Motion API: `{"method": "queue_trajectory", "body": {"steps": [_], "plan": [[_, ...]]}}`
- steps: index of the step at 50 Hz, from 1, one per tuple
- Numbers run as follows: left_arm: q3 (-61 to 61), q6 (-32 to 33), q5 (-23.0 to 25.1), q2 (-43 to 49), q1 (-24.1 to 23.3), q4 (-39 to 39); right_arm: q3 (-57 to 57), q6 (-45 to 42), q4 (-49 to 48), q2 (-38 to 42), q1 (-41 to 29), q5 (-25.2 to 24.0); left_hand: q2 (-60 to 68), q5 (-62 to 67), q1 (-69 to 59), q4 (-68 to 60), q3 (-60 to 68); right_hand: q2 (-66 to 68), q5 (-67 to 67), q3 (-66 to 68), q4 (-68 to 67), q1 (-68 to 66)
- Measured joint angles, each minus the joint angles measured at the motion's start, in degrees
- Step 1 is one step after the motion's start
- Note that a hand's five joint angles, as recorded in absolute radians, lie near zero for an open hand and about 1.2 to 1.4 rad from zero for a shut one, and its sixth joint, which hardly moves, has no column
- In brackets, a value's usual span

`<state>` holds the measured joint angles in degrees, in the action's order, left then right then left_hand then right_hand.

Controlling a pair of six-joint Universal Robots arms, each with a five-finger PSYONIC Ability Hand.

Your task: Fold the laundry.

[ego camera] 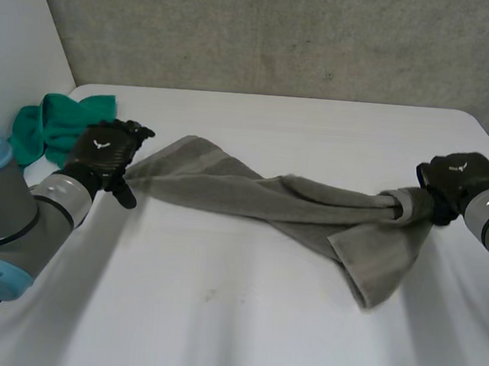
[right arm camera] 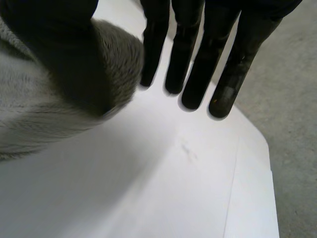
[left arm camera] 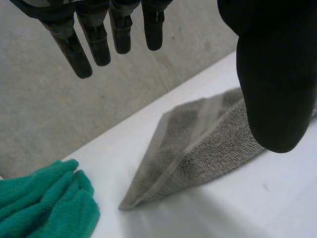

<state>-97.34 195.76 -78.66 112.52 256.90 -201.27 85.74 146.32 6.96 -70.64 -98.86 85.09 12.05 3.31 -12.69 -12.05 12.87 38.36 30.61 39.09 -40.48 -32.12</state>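
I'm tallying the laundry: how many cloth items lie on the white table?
2. The grey terry towel stretches across the middle; the crumpled green cloth sits at the far left corner. None seems hidden.

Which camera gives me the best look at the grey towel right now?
Head view. It shows the whole grey towel stretched across the table from the left hand to the right hand. The left wrist view shows one flat corner below that hand; the right wrist view, a bunched end against the thumb.
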Motion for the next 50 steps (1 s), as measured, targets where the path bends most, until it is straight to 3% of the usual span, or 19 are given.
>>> {"method": "queue_trajectory", "body": {"steps": [4,6,18,25,26,31,33,41,50], "plan": [[2.4,3.6,0.2,3.6,-0.4,0.7,-0.1,-2.6,1.0,0.0,-0.1,0.3,0.0,0.0,0.0,0.0,0.0,-21.9,-24.0,-22.7,23.9,17.8],[3.8,5.3,0.1,5.3,-0.6,0.9,-0.7,-3.1,1.2,0.0,-0.3,0.3,0.0,0.0,0.0,0.0,0.0,-24.9,-26.2,-25.9,26.5,19.9],[17.5,11.3,0.0,16.6,-0.2,4.3,-11.2,-3.9,3.3,0.7,-7.8,-0.4,0.1,0.0,0.0,0.0,0.0,-25.8,-26.6,-26.7,27.0,20.5],[24.1,11.3,0.6,21.2,-0.1,10.4,-22.1,-6.1,9.3,9.2,-13.4,-1.8,6.5,5.5,-6.5,-6.6,5.5,-25.8,-26.6,-26.7,27.1,20.5],[26.8,11.2,1.7,23.0,-0.1,13.0,-28.0,-6.6,12.9,14.5,-15.0,-2.9,6.5,5.5,-6.5,-6.6,5.5,-25.8,-26.6,-26.7,27.1,20.5],[28.8,11.1,2.8,24.2,-0.1,14.5,-33.0,-6.8,16.1,19.3,-15.9,-3.6,10.6,9.7,-9.9,-10.7,9.8,-25.8,-26.6,-26.7,27.0,20.5],[30.6,10.9,3.6,25.2,-0.3,15.0,-35.4,-6.4,17.6,21.8,-16.0,-3.7,20.2,18.6,-20.4,-20.0,19.3,-25.8,-26.6,-26.7,27.0,20.5],[33.5,10.8,3.9,26.9,-0.9,15.2,-35.2,-3.2,17.9,22.2,-15.5,-3.2,31.5,29.7,-31.0,-31.4,30.6,-25.8,-26.6,-26.7,27.0,20.5],[35.6,10.8,3.9,29.2,-1.4,16.8,-33.3,-1.2,17.7,20.2,-15.2,-3.3,32.9,31.3,-32.0,-32.9,31.9,-25.8,-26.6,-26.7,27.0,20.5]]}}
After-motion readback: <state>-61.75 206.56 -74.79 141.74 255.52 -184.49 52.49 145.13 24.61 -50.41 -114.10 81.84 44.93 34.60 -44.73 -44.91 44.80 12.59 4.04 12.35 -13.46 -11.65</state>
